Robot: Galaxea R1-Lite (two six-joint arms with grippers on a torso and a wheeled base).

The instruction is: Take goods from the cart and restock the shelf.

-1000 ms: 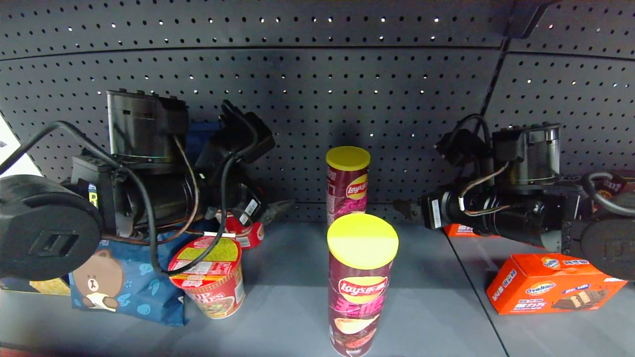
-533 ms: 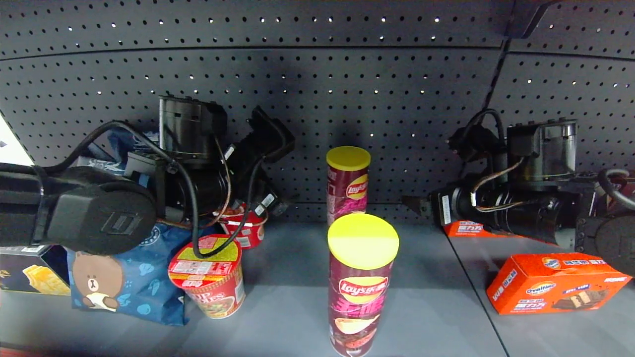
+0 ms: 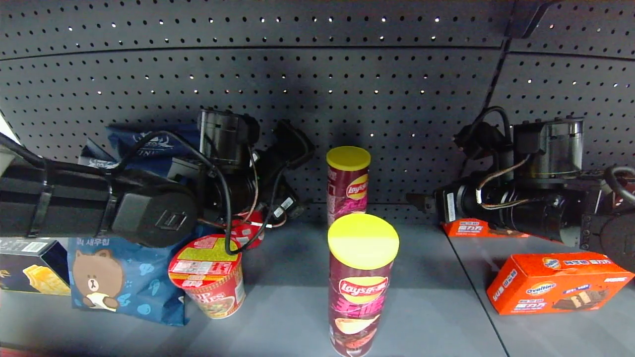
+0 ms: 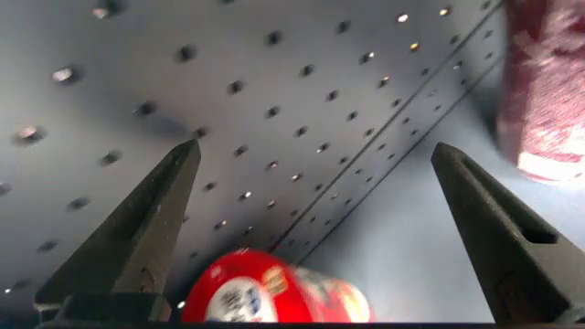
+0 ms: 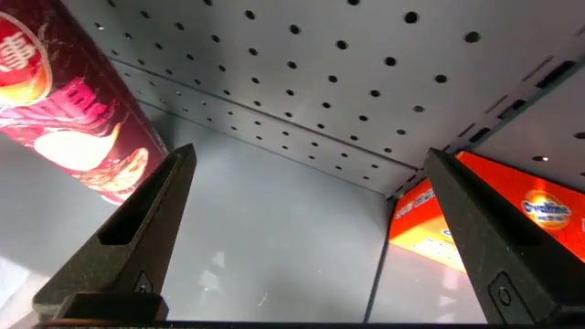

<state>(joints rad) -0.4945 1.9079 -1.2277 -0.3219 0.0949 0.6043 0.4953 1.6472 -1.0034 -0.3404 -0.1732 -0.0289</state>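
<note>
Left tool advanced, spread; right tool spread. Two chip cans, two cups.

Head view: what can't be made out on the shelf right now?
- Rear red cup: head view, mostly behind the left arm's cables; left wrist view, blurred, cut by the edge.
- Rear orange box: head view, largely behind the right arm.
- Back blue bag: head view, lower part behind the left arm.
- Front chip can: head view, base cut by the bottom edge.
</note>
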